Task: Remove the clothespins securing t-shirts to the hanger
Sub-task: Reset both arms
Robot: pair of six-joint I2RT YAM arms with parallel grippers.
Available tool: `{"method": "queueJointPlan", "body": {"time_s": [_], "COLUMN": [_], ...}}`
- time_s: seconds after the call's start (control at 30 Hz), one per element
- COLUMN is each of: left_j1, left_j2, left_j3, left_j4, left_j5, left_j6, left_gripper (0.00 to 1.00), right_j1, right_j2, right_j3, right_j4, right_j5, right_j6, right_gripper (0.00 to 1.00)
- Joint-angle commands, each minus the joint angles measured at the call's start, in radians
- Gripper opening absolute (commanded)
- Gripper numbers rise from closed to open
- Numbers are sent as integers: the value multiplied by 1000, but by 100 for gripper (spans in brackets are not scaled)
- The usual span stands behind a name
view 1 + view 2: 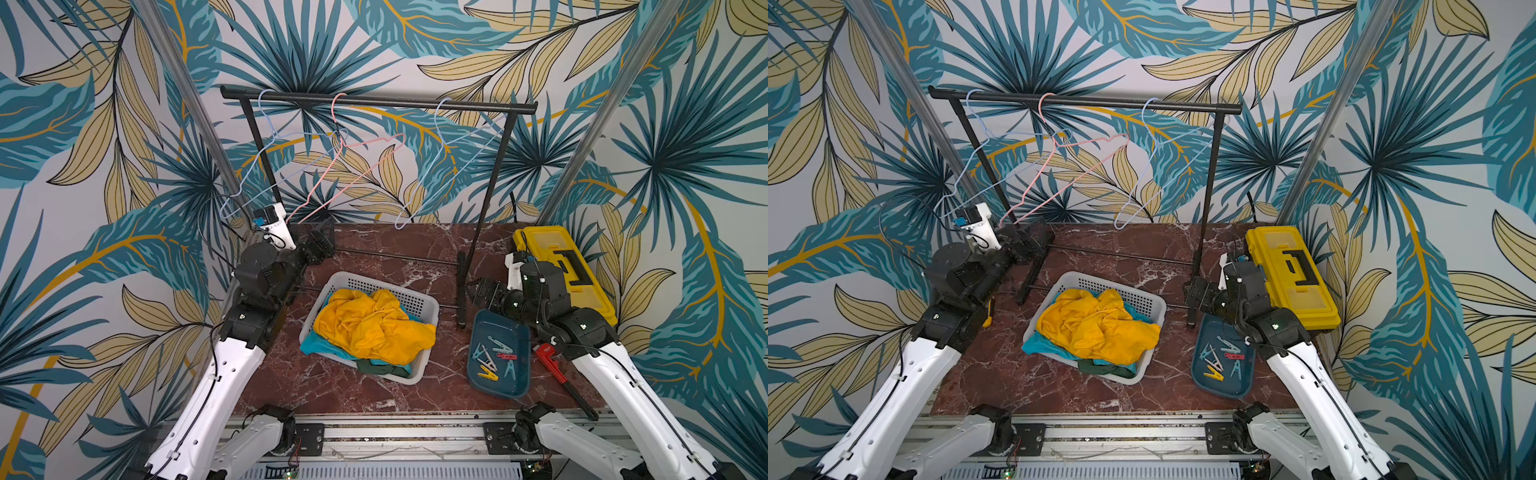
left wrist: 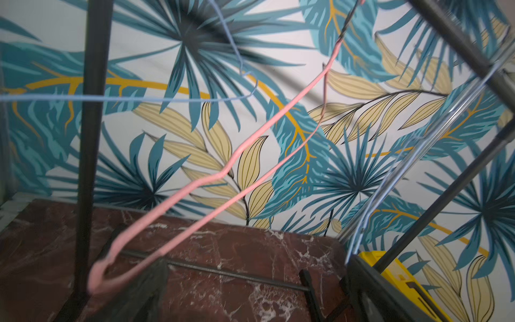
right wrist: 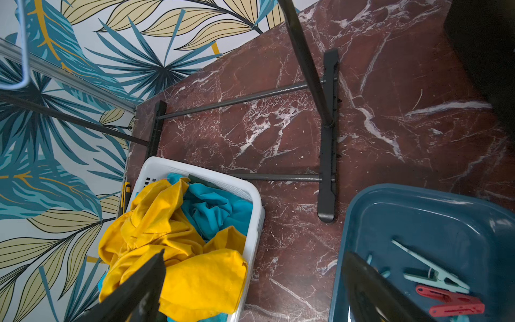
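Now the clothespins (image 1: pixel 494 357) lie in the near-right tray (image 1: pixel 503 328) and the shirts (image 1: pixel 370 328) in the basket (image 1: pixel 430 316), so the left gripper (image 1: pixel 323 244) and right gripper (image 1: pixel 476 291), both spread wide and empty, should back off slowly, clear of the pink hanger (image 2: pixel 245 146).

2 white-and-black arms, cabled
The left arm (image 1: pixel 226 370) and right arm (image 1: pixel 611 378) share glossy white link shells dotted with small holes, black joint housings with tiny pale marks, and thin black cables (image 1: pixel 215 377) clipped alongside; white camera mounts (image 1: pixel 279 229) sit at both wrists, behind the black left pincer (image 1: pixel 323 243) and right pincer (image 1: pixel 478 291).
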Motion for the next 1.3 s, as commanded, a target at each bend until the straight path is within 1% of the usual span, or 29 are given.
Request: {"method": "queueJointPlan", "body": {"time_s": [0.0,0.07,0.13,0.17,0.23,0.27,0.33,0.4,0.43,0.53,0.6,0.7,0.83,0.87,0.93,0.97,1.0,1.03,1.1,1.17,1.23,1.27], "left_j1": [1,12,38,63,130,168,226,248,250,268,282,284,289,291,299,297,297,297,302,303,303,303], "left_j2": [-45,-75,-97,-103,-106,-102,-86,-40,0,147,239,346,454,477,523,551,570,579,587,600,592,585], "left_j3": [-101,-182,-272,-320,-405,-441,-486,-525,-532,-511,-490,-459,-434,-422,-400,-376,-357,-350,-363,-353,-362,-373], "left_j4": [-93,-109,-99,-89,-70,-61,-26,66,98,107,129,207,305,331,388,391,388,389,440,443,447,460], "left_j5": [-128,-225,-311,-350,-414,-428,-419,-394,-402,-429,-404,-311,-289,-261,-135,-91,-86,-105,-128,-80,-72,-43], "left_j6": [15,-12,-13,-14,-60,-79,-89,-20,26,105,131,194,249,265,310,346,361,363,365,390,397,397], "left_gripper": [99,100,100,100,100,99,99,100,100,100,100,100,99,100,100,100,100,100,100,100,100,100], "right_j1": [-5,-5,-7,-7,-8,-7,-7,-7,-8,-7,-7,-8,-8,-8,-10,-10,-11,-11,-13,-17,-19,-20], "right_j2": [-2,-3,-4,-6,-11,-14,-21,-28,-30,-21,-8,6,10,13,25,35,43,51,53,48,44,44], "right_j3": [-30,-38,-45,-48,-52,-54,-60,-67,-69,-65,-59,-64,-113,-124,-155,-169,-179,-191,-231,-279,-327,-349], "right_j4": [20,13,11,8,3,-1,-9,-12,-12,-20,-26,-34,40,55,92,106,111,119,167,234,307,342], "right_j5": [-3,6,16,25,46,61,94,114,119,139,152,210,310,337,395,429,466,510,564,603,632,650], "right_j6": [-18,-16,-15,-15,-15,-17,-20,-25,-29,-32,-38,-23,-40,-49,-79,-92,-97,-103,-126,-133,-135,-135], "right_gripper": [99,100,100,100,99,100,100,100,100,100,99,99,100,99,100,100,100,100,100,99,100,100]}}
